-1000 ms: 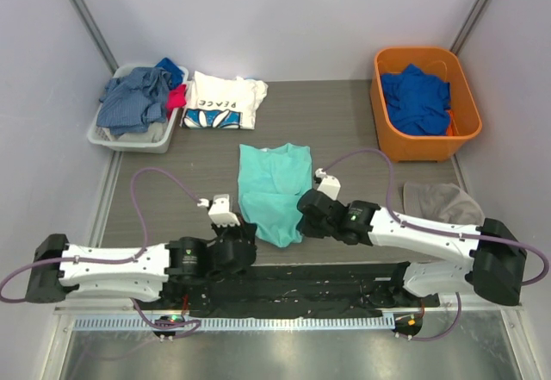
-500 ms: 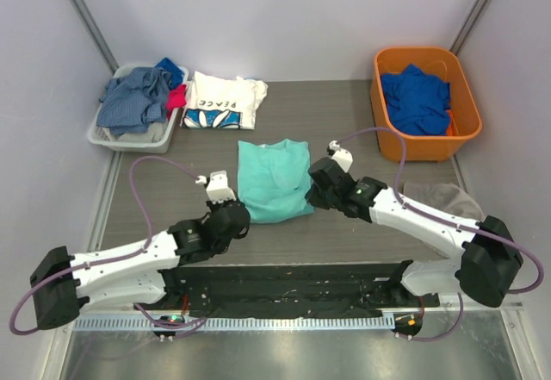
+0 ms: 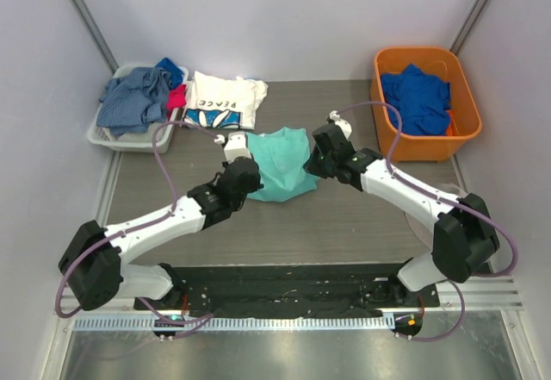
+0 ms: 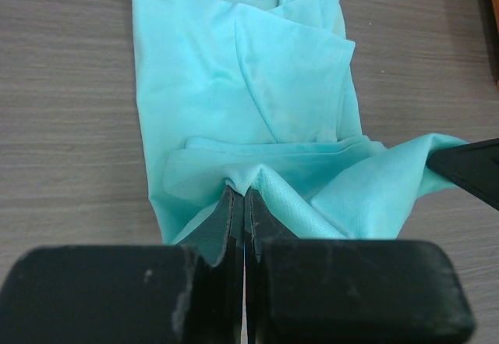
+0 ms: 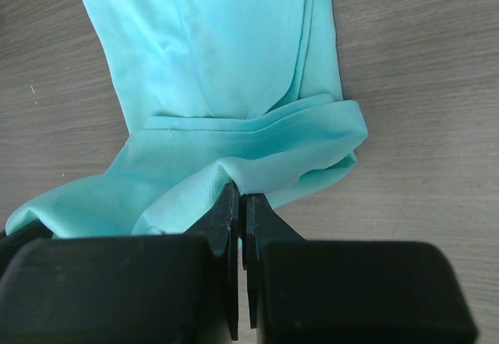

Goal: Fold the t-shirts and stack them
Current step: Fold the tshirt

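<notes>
The mint-teal t-shirt (image 3: 281, 165) lies mid-table, its near hem lifted and carried to about its middle. My left gripper (image 3: 250, 173) is shut on the hem's left corner; in the left wrist view the cloth (image 4: 257, 102) bunches at the closed gripper (image 4: 240, 192). My right gripper (image 3: 314, 163) is shut on the hem's right corner; in the right wrist view the t-shirt (image 5: 226, 55) folds over at the closed gripper (image 5: 238, 188). The white "PEACE" t-shirt (image 3: 224, 101) lies folded at the back left.
A grey basket (image 3: 102, 135) with grey-blue clothes stands at the back left. An orange bin (image 3: 387, 130) holding a royal blue garment (image 3: 417, 97) stands at the back right. A grey cloth (image 3: 430, 201) lies under my right arm.
Both grippers have carried the teal t-shirt's near hem away from the arm bases, toward the collar, so the shirt now looks about a third shorter.
</notes>
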